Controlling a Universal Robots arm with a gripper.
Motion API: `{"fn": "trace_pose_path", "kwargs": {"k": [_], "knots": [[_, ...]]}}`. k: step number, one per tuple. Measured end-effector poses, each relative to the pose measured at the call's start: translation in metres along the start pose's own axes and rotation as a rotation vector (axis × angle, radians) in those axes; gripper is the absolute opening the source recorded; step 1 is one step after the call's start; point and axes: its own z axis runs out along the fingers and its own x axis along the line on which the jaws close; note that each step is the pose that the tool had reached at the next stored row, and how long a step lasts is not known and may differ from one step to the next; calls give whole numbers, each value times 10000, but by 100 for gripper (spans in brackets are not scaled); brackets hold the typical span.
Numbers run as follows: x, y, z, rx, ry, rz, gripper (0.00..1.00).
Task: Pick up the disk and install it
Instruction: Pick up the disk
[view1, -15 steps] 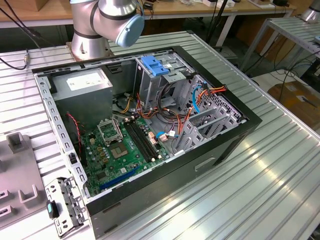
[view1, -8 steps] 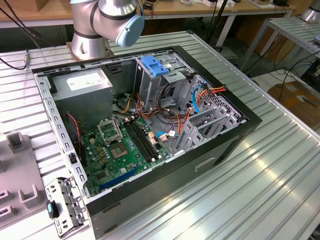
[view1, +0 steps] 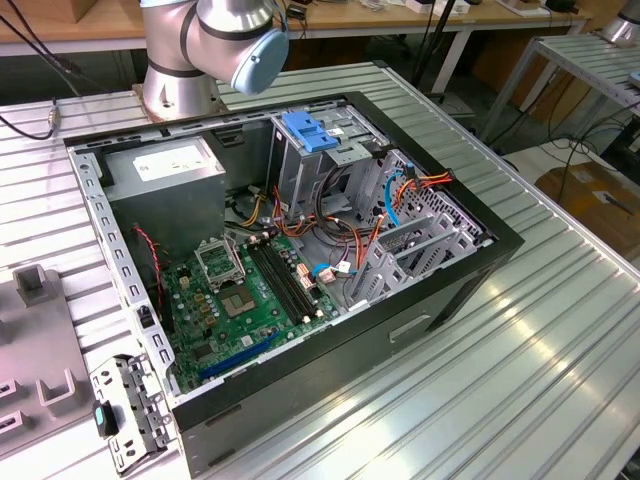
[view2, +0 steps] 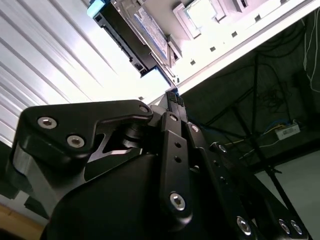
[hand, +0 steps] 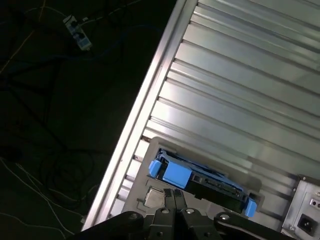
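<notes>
The disk stands on its long edge in a grey holder on the ribbed metal table, close to the table's edge. It is dark and flat, with blue plastic rails at both ends. In the second wrist view the disk shows its pale label. My gripper hangs well above the disk, above the holder's rim. Its black fingers are pressed together, shut on nothing. The open computer case sits in the middle of the table in the exterior view, away from the gripper.
Inside the case are a green motherboard, a grey power supply box and a metal drive cage with a blue handle. The arm's base stands behind the case. Beyond the table edge the floor is dark, with cables.
</notes>
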Motion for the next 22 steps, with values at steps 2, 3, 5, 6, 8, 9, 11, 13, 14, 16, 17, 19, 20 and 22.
{"fn": "trace_pose_path", "kwargs": {"k": [2, 3, 5, 6, 8, 9, 11, 13, 14, 16, 17, 19, 20, 22], "knots": [[0, 0, 0, 8, 8, -285, 11], [0, 0, 0, 10, 10, -381, 11], [0, 0, 0, 16, 18, -617, 11], [0, 0, 0, 18, 20, -718, 11], [0, 0, 0, 24, 26, -940, 11], [0, 0, 0, 27, 30, -1084, 11], [0, 0, 0, 34, 37, -1333, 11], [-1, -1, 0, 41, 45, -1610, 11], [-2, -1, 0, 44, 48, -1721, 11], [-4, -2, 0, 53, 58, -2078, 11], [-6, -2, 0, 58, 63, -2284, 11], [-7, -3, 0, 63, 71, -2515, 11], [-8, -3, 0, 68, 75, -2674, 11], [-10, -4, 0, 75, 83, -2968, 11]]}}
